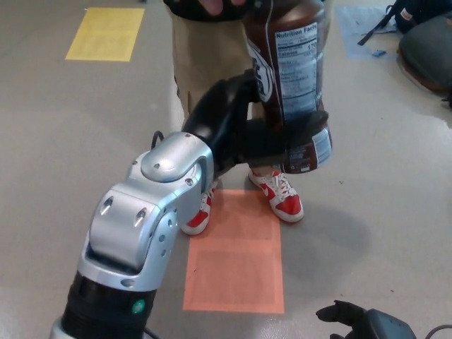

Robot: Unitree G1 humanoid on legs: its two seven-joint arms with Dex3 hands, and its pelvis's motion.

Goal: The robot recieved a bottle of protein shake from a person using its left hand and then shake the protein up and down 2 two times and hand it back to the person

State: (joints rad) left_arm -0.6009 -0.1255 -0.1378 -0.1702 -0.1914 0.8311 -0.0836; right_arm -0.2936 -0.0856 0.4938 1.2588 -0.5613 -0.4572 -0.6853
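The brown protein shake bottle [289, 78] with a white nutrition label stands upright in the upper middle of the head view, close to the camera. My left hand [247, 134] is shut on its lower part, black fingers [300, 134] wrapping across the front near the base. The silver left forearm [152, 212] rises from the bottom left. The person's hand [212, 7] shows at the top edge, left of the bottle top, and I cannot tell if it touches the bottle. Only part of my right hand [357, 321] shows at the bottom right, dark and low.
The person stands right in front in tan trousers [205, 63] and red-and-white shoes [279, 198]. An orange floor mat [236, 258] lies below the shoes, a yellow one [106, 32] at the far left. Dark bags [424, 42] sit at the upper right.
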